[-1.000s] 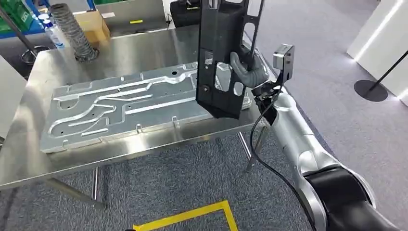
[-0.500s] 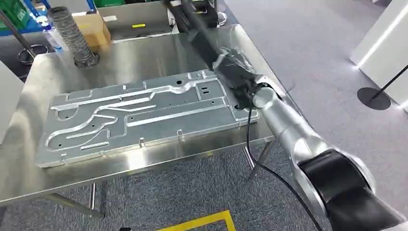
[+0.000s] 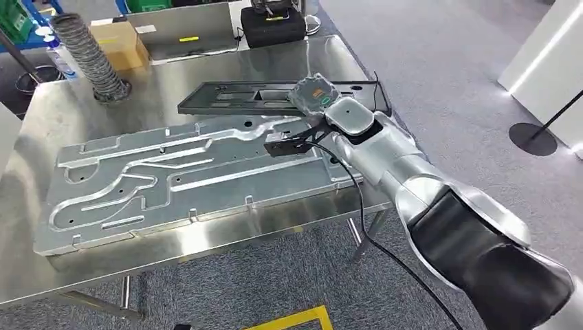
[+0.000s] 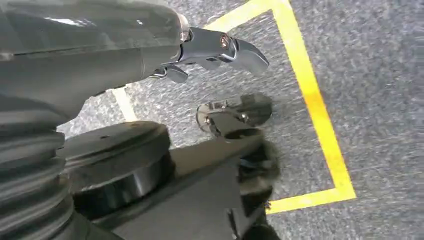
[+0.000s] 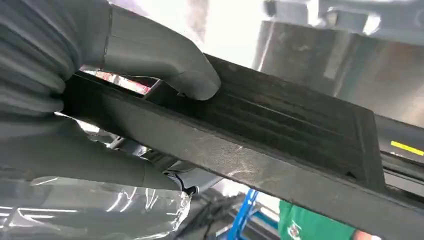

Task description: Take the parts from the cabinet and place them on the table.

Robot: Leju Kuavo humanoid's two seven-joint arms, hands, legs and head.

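Placement check: my right hand (image 3: 313, 94) grips the black frame part (image 3: 275, 98) at its right end, thumb (image 5: 165, 60) on top, long axis lying along the table's (image 3: 206, 75) far edge, behind the aluminium plate (image 3: 185, 172).

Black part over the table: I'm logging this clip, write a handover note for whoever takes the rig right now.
Right hand grips the black part, thumb on top; it lies nearly flat, low over the steel table, beyond the large aluminium plate.
Whether it touches the table cannot be told.
Left hand hangs over the floor, holding nothing.
Left: set down, release, withdraw.
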